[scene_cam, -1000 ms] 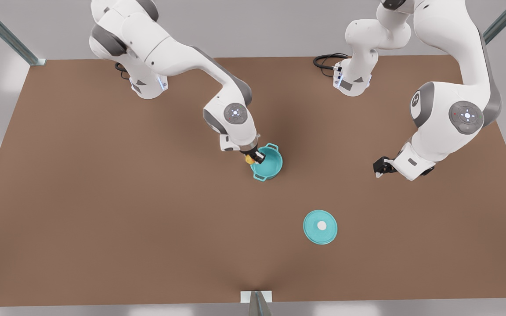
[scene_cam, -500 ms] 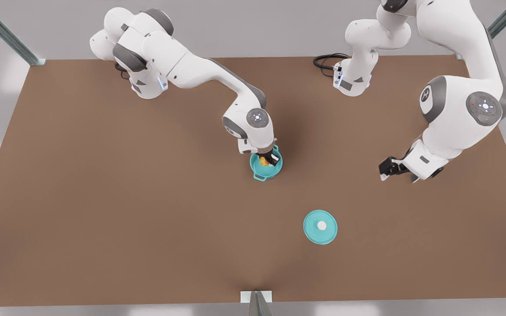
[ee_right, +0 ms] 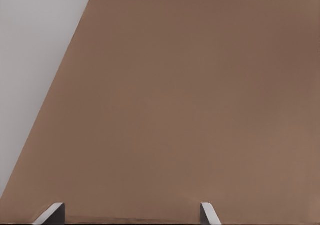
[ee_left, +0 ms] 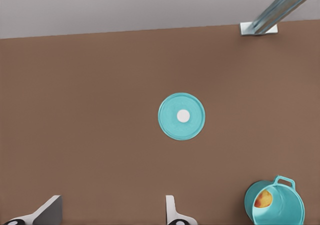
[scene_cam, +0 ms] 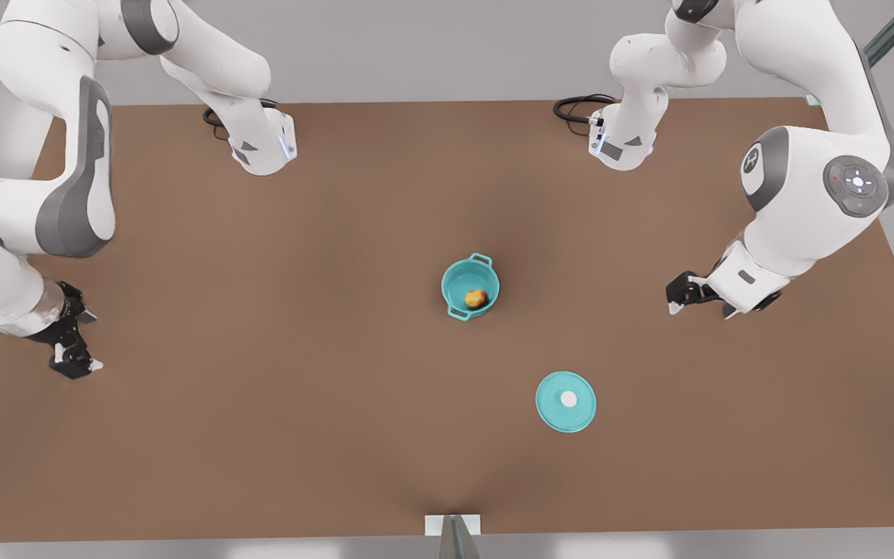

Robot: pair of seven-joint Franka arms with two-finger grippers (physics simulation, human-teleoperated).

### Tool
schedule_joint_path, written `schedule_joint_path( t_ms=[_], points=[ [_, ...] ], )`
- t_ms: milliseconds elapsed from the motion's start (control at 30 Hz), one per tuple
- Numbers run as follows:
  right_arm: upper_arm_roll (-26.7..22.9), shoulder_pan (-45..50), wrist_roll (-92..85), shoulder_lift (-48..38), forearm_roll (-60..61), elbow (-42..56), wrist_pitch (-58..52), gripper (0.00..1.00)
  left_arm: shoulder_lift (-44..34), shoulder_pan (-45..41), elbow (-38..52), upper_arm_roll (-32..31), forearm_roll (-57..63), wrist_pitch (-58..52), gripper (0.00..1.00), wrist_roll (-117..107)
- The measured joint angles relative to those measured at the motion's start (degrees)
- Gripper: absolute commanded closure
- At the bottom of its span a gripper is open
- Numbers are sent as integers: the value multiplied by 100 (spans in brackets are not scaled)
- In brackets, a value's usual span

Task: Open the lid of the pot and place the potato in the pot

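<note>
Your brown tabletop (scene_cam: 276, 435) carries everything here. Above its right part in the front view, you have the left tool (scene_cam: 678, 297) hanging over bare surface, well apart from the pot; in the left wrist view its fingertips (ee_left: 170, 210) stand wide apart with nothing between them. Over at the front view's left edge, your right tool (scene_cam: 71, 353) hovers above bare tabletop, and the right wrist view shows its fingertips (ee_right: 209, 214) spread wide and empty too. Near the middle you see the pot (scene_cam: 470, 286) standing upright and uncovered. The pot lid (scene_cam: 566, 401) lies flat on the tabletop nearer the camera, well apart from the pot, knob up. The potato (scene_cam: 476, 298) rests inside the pot.
</note>
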Motion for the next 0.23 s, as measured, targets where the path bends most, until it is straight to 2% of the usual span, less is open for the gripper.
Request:
schedule_joint_path(
  t_ms=[100, 233],
  points=[
    [14, 434, -833, 194, 95, 30, -468, 0, 0, 1, 0, 0, -3, -7, 0, 2],
    [4, 506, -1731, 239, 146, 29, -824, 0, 0, 10, 0, 7, -7, -12, 0, 4]
  ],
)
